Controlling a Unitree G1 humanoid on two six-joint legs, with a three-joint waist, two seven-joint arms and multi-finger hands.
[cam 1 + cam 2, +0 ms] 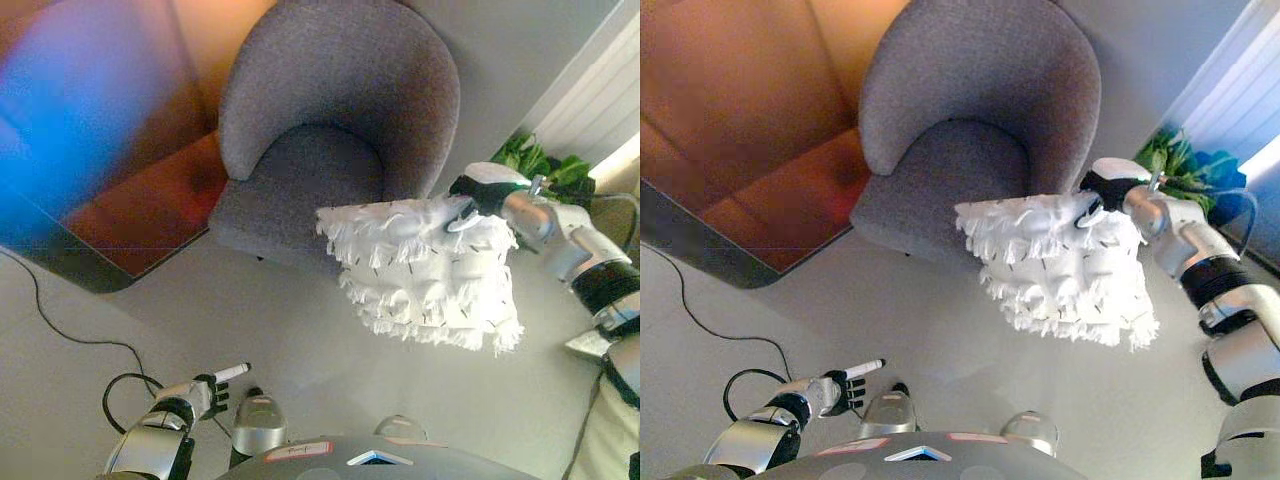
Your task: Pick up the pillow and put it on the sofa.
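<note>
The right robot hand [478, 195] pinches the white fringed pillow [425, 270] by its top edge beside the grey sofa [330, 130]; the carry should clear the seat front before letting go.

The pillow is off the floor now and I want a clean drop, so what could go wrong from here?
The right hand pinches the white fringed pillow only at its top edge, so it hangs loose and could slip out. It hangs by the front of the grey armchair, not over the seat: released here, it would likely fall to the floor. Swinging it in, the fringe might catch the chair's front edge.
</note>
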